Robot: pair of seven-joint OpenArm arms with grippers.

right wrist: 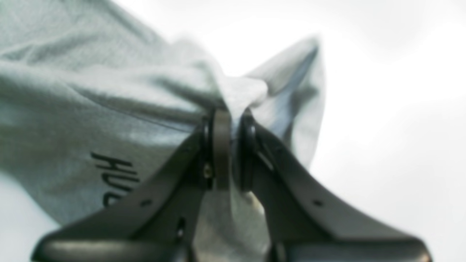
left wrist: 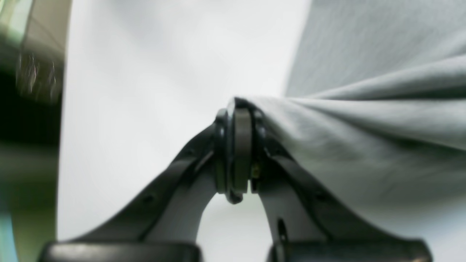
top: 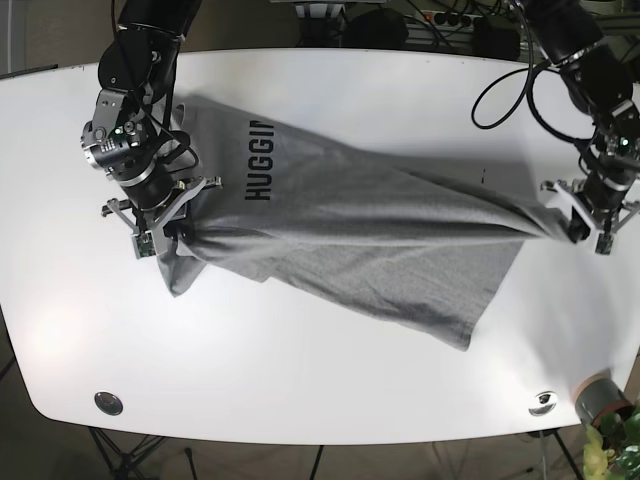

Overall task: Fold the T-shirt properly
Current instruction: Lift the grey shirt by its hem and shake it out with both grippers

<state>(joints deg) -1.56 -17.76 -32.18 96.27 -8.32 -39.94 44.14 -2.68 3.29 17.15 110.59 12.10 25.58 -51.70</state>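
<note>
Left gripper (left wrist: pixel 238 153) jaws were clamped on bunched hem corner of grey T-shirt (top: pixel 350 240); right gripper (right wrist: pixel 227 149) jaws pinched shut on shoulder fabric beside sleeve (right wrist: pixel 298 94). Cloth ran taut between them — likely stretched to flatten before folding. Shirt was partly lifted over white table (top: pixel 300 370), lower hem sagging onto it; lettering (top: pixel 259 160) faced up.

Grey T-shirt (top: pixel 370 235) with black "HUGGI" lettering, stretched taut between the right claw (top: pixel 172 232) and left claw (top: pixel 572 226). Its loose side sags crumpled below that line.
</note>
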